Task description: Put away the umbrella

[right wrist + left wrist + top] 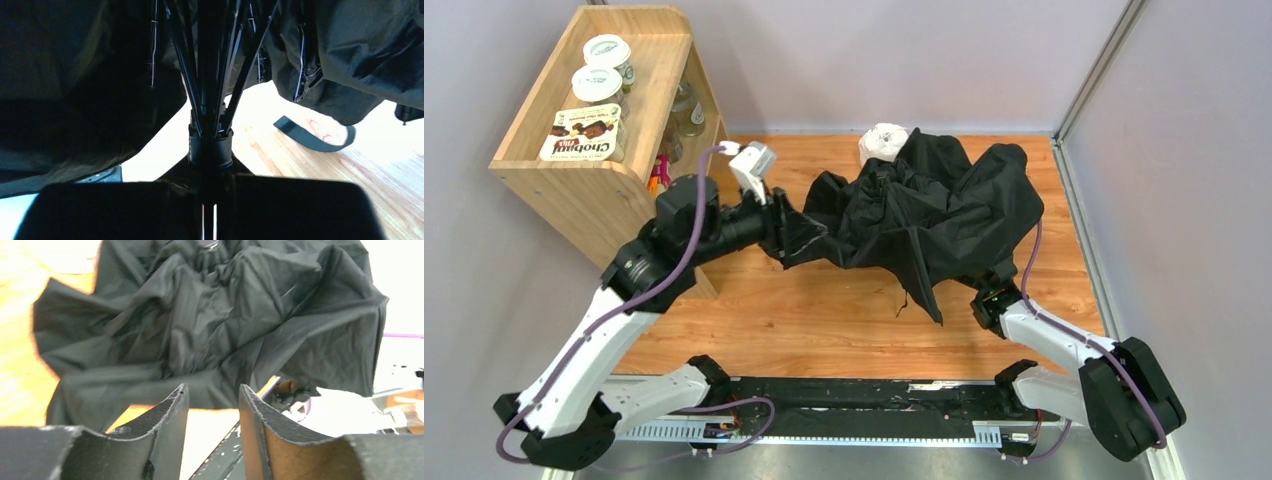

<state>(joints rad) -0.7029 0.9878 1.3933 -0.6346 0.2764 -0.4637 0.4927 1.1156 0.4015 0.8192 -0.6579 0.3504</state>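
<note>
While the umbrella (934, 215) lies crumpled, a box (582, 133) reads "Chobani".

Left arm (589, 340) stretched forward, left fingers (167, 425) parted, right fingers (125, 210) clamped on umbrella (210, 150)

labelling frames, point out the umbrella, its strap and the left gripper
umbrella (934, 205), top external view, crumpled canopy
strap (300, 135), right wrist view, middle of the flat band
left gripper (212, 391), left wrist view, midway between its fingertips

One black umbrella (934, 205) on the worktop (824, 320). One wooden shelf (589, 190), and up top: two white-lidded tubs (608, 50) (597, 84), one flat Chobani pack (582, 133). One white roll (882, 143). Left pincer (210, 395), right pincer (210, 197): that's two.
</note>
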